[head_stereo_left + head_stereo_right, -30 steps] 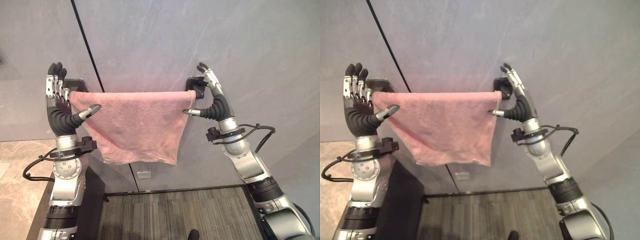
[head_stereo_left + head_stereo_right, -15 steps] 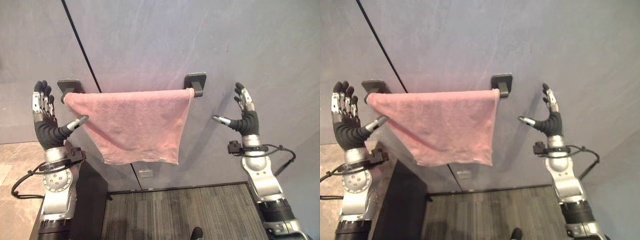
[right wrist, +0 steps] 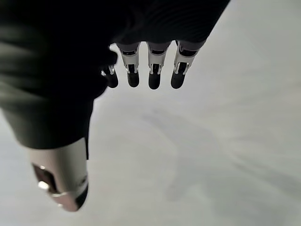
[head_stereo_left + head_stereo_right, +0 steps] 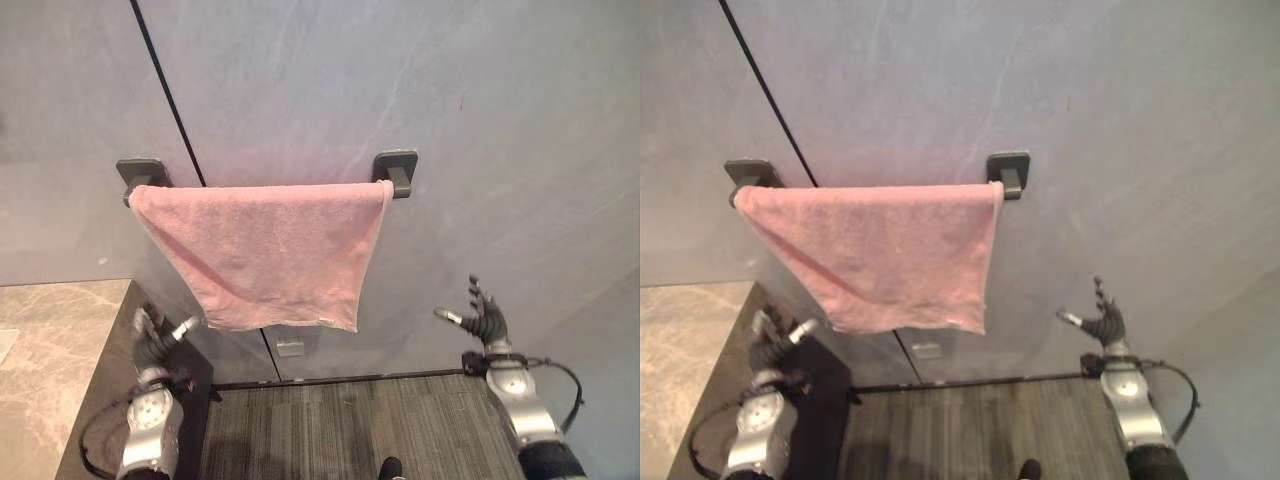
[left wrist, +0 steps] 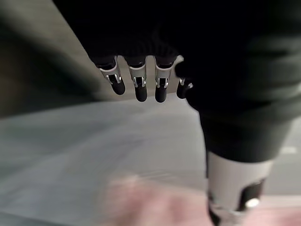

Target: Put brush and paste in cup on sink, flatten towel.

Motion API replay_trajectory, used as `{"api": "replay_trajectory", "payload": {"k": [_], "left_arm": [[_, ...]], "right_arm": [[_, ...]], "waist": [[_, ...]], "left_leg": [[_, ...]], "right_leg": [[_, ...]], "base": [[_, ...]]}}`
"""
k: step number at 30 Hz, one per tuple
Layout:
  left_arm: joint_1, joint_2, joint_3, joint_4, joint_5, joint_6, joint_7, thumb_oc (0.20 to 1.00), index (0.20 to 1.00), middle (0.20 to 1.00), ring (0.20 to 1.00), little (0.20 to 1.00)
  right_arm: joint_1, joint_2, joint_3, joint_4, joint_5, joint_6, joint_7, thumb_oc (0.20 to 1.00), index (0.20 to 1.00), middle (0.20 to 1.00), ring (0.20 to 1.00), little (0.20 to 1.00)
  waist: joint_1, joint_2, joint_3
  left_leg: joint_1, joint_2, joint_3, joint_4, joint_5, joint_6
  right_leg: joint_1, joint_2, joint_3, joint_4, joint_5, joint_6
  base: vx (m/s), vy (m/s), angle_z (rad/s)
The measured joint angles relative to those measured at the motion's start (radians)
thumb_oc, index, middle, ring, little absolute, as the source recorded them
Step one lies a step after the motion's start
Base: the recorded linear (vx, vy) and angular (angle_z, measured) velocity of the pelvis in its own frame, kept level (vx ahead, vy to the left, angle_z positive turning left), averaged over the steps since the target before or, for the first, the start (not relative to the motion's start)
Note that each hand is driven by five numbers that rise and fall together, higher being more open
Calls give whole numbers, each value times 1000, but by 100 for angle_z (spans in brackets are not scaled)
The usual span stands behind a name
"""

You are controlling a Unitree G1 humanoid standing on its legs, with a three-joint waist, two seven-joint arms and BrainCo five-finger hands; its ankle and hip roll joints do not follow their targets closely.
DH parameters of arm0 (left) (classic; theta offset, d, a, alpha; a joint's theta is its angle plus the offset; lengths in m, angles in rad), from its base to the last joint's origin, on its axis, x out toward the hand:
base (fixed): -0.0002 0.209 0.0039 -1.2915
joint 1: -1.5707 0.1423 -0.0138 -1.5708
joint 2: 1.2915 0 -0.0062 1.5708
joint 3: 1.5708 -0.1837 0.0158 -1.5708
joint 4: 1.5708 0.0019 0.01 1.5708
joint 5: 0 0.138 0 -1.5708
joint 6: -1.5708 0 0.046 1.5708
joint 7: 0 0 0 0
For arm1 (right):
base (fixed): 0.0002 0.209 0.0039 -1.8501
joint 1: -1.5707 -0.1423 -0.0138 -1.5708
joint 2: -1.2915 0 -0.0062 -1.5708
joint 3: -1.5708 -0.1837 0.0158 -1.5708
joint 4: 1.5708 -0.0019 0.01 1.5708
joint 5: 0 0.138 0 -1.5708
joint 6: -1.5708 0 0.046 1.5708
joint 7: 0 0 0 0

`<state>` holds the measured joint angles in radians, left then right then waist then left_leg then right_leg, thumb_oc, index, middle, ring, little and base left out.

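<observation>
One pink towel (image 4: 268, 250) hangs spread over a bar on the grey wall (image 4: 480, 110). The bar itself is hidden under the cloth along its whole length, and just its two dark square brackets show, one (image 4: 142, 172) at the towel's left top corner and one (image 4: 397, 168) at the right top corner. The cloth is fuzzy terry, lying fairly flat with no heavy folds. Its top edge runs straight from bracket to bracket, its left edge slants inward on the way down, and its bottom edge is narrower than the top. In the left wrist view the towel is a blurred pink patch (image 5: 155, 205), too soft to read any detail.

The two hands sit low, about level with the towel's bottom edge and apart from it. The left hand (image 4: 152, 343) is just left of the towel's lower left corner, in front of a dark cabinet edge (image 4: 190, 400), with its fingers loosely spread and holding nothing. The right hand (image 4: 487, 320) is well off past the towel's lower right corner, fingers straight and splayed, thumb out to the side, also empty. Its wrist view shows a row of straight fingers (image 3: 155, 70) against bare wall.

A thin black seam (image 4: 165, 90) runs down the wall and passes behind the towel. A marbled beige counter (image 4: 50, 350) is cut off at the lower left edge. Dark striped carpet (image 4: 350, 430) covers the floor below. A small pale plate (image 4: 289, 348) sits on the wall just under the towel's bottom edge; what it is cannot be made out.
</observation>
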<state>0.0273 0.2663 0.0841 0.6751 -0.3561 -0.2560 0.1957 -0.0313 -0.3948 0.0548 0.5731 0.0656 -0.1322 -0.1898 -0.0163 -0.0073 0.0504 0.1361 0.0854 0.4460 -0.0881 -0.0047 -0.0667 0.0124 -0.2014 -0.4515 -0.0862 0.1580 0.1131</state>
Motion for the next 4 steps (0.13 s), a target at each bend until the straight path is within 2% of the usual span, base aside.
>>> {"api": "replay_trajectory", "payload": {"k": [4], "left_arm": [[3,-12,-64,189,46,62,-19,1000,1000,1000,1000,1000]], "right_arm": [[6,29,59,205,17,28,6,1000,1000,1000,1000,1000]], "waist": [[-2,-3,0]], "left_leg": [[5,5,1,0,-5,-2]], "right_leg": [[4,-1,2,-7,-9,4]], "base": [[0,0,0]]}}
